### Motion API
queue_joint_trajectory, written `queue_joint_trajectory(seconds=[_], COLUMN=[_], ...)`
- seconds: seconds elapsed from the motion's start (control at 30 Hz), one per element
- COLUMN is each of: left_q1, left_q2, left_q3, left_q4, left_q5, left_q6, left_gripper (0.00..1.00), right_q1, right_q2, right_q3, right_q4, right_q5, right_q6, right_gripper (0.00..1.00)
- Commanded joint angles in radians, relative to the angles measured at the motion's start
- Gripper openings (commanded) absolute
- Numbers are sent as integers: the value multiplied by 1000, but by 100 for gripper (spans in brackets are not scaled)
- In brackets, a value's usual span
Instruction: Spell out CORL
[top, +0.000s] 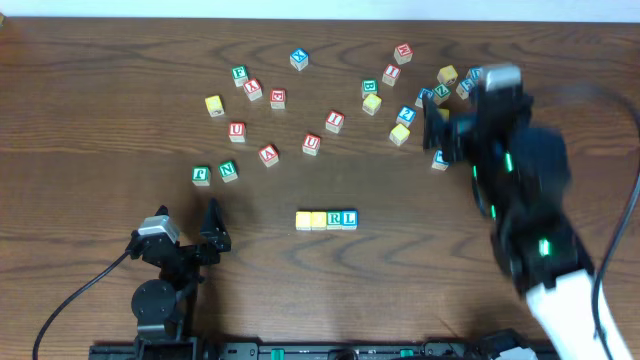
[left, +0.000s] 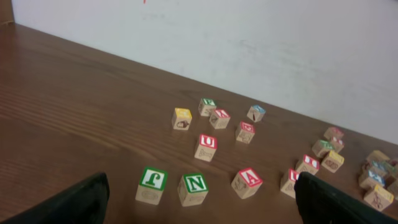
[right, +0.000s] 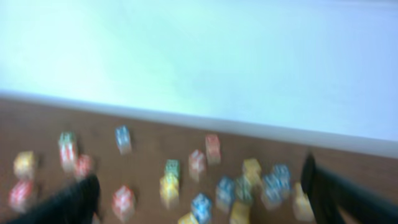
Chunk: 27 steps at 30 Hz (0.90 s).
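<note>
On the wooden table (top: 80, 120) the right arm (top: 520, 190) reaches from 4 o'clock to 2 o'clock, right gripper (right: 198, 180) spread wide and empty in a blurred wrist view, while the left arm (top: 160, 295) sits at 7 o'clock, left gripper (top: 188, 228) released too. Loose letter blocks (top: 278, 98) scatter from 10 to 2 o'clock; the four-block row (top: 326, 219) lies just off centre toward 6 o'clock: two yellow faces I cannot read, then R and L

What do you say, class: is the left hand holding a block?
No, the left hand is open, with nothing between its fingers.
</note>
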Motion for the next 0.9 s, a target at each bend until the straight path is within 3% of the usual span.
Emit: queue_joint_trajectory(seconds=[0.0,0.13,0.47,0.6,0.67,0.87], left_q1=[5,5,5,5,5,5], left_q2=[-6,-6,-6,-6,-6,-6], left_q3=[-12,-12,-12,-12,-12,-12], left_q4=[-40,-40,-40,-40,-40,-40], left_q5=[32,32,32,32,32,32], left_q6=[17,17,17,17,17,17], left_gripper=[93,93,94,93,93,93], right_q1=[14,12,-96,-116,-130,-182], right_q2=[-175,-385,-835,-999,-986,-989], right_q3=[-250,-476,-867,-890,-889,-889], right_q4=[159,243,243,66,10,12], right_q5=[-85,-115,-285,-286,-285,-270], right_q6=[-320,-411,-420,-410,-407,-348], right_gripper=[99,99,99,99,99,99])
